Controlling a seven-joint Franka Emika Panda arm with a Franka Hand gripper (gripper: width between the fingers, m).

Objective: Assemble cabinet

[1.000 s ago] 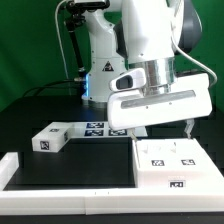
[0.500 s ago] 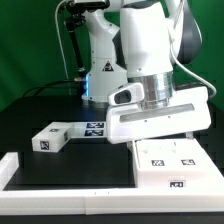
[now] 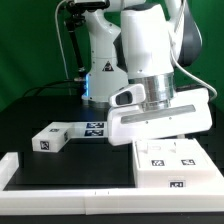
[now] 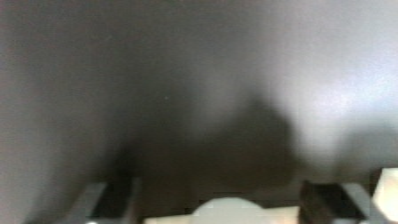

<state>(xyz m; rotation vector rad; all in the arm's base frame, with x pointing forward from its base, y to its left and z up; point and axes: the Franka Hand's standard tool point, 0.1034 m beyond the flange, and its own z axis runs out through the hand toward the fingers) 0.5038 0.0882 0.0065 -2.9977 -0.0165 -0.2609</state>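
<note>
Cabinet block (image 3: 47,141): small white tagged piece at 9 o'clock in the exterior view, lying on the black counter (image 3: 100,160); its long axis runs from 8 o'clock to 2 o'clock, well apart from the hand.
Marker board (image 3: 96,127): flat tagged sheet just beside the block's far end, near the view's centre.
Rail (image 3: 60,175): low white edging at 7 o'clock, along the counter's near side.
Hand (image 4: 219,190): low over the counter at 3 o'clock in the exterior view, where the wrist housing hides its tips. In the wrist view the two fingers (image 4: 111,200) stand apart with nothing clamped, so it is open.
Cabinet body (image 3: 175,160): large white box with tags on top and front, at 5 o'clock in the exterior view; its long side runs 9 to 3.
Key relation: the body lies at 6 o'clock from the hand, just beside it. A white edge (image 4: 214,212) shows between the fingers in the wrist view; whether it touches them cannot be told.
Likely next step: a judgement only, closing on that body's far edge rather than travelling to the block.
</note>
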